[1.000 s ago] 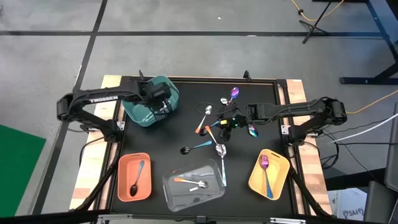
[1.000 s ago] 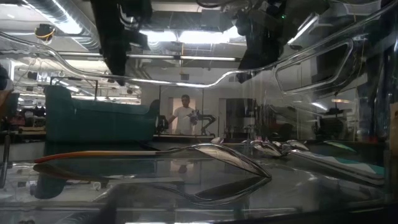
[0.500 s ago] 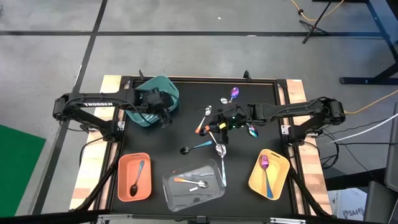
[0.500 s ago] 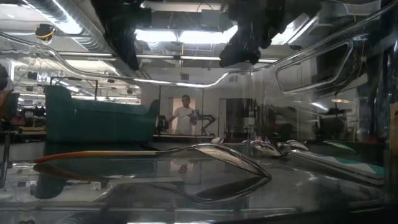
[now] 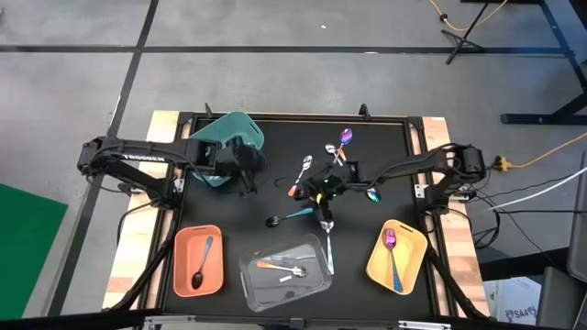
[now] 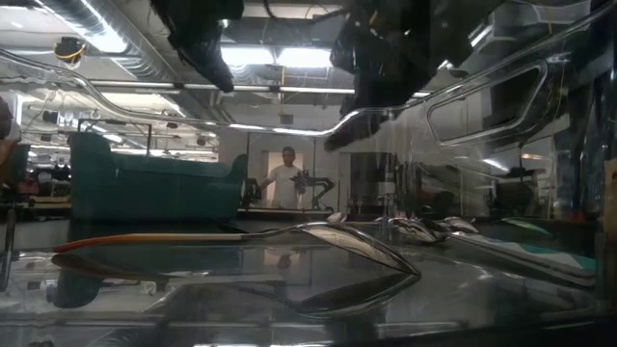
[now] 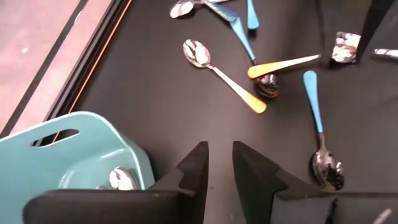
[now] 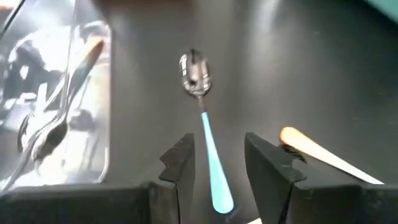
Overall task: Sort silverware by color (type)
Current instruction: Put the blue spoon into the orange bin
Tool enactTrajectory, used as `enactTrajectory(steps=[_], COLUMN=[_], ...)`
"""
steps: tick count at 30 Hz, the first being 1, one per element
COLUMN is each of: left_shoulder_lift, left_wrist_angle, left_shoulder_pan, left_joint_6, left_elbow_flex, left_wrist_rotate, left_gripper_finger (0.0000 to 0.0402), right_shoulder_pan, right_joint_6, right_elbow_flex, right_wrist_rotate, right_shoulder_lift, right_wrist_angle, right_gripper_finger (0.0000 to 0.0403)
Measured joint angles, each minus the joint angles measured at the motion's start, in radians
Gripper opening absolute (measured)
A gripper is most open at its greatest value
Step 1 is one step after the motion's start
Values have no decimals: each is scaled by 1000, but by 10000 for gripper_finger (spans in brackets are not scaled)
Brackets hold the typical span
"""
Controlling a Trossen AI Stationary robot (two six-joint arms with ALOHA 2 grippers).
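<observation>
Several loose spoons lie flat mid-table, among them two orange-handled ones and a purple-bowled one. My right gripper hangs open over a spoon with a dark bowl and teal handle. Its fingers are still well above the handle. My left gripper is nearly closed and empty, just right of the teal bin. A silver spoon lies in that bin.
Along the near edge stand a salmon bin with a dark-bowled teal spoon, a clear bin with orange-handled and silver spoons, and a yellow bin with a purple spoon. Bare black mat lies between the teal bin and the loose spoons. A person stands far behind the table.
My left gripper has moved off the teal bin, toward the table's right and near edge, and now hangs over the bare mat. My right gripper has moved toward the table's left and come lower, over the dark-bowled teal-handled spoon. The spoons have not moved.
</observation>
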Motion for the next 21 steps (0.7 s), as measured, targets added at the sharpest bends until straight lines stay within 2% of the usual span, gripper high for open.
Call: enactTrajectory(steps=[11,21], left_shoulder_lift=[0,0], left_wrist_angle=[7,7], left_shoulder_pan=[-35,-36], left_joint_6=[-48,-48], left_elbow_flex=[0,0], left_wrist_rotate=[-1,-3], left_gripper_finger=[66,66], right_shoulder_pan=[0,0], right_joint_6=[-85,-105], right_elbow_flex=[0,0], right_wrist_rotate=[-12,-88], right_shoulder_lift=[137,235], right_wrist_angle=[96,208], right_gripper_finger=[127,127])
